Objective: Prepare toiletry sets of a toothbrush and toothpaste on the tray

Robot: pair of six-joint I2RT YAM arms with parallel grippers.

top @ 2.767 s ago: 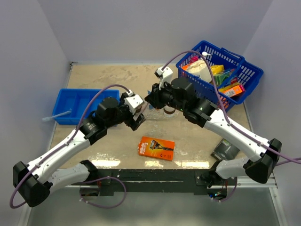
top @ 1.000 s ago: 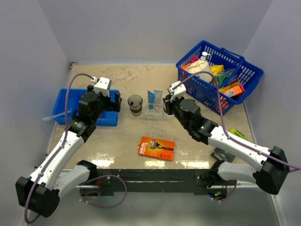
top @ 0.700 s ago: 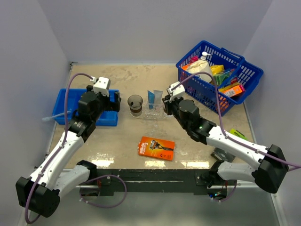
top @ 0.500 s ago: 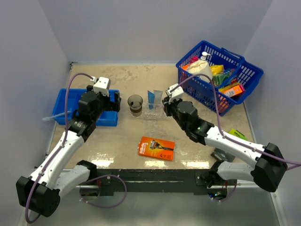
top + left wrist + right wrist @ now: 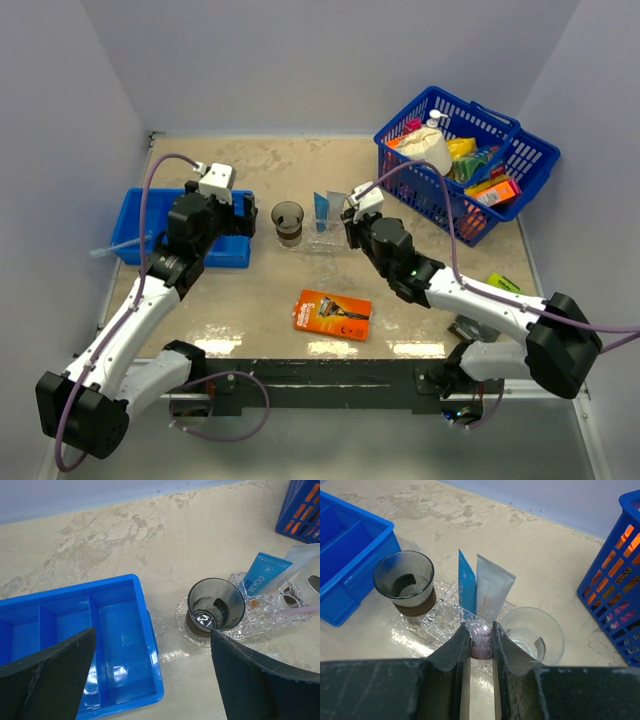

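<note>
Right wrist: right claw [image 5: 481, 630] low over tray [image 5: 445, 616] (pinching toothbrush [image 5: 481, 645]).

Toothpaste tubes [image 5: 487, 592] upright on clear tray [image 5: 439, 619]; toothbrush [image 5: 481, 642] gripped

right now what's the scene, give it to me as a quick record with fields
left claw: open, empty, over the edge of the bin
right claw: shut on the pink toothbrush, at the tray
tray: clear, mid-table, between bin and basket
toothpaste: two tubes upright on the tray, side by side
dark cup: upright at the tray's bin end
clear cup: upright beside the tubes, basket side
razor pack: flat on the table, nearer the arm bases
</note>
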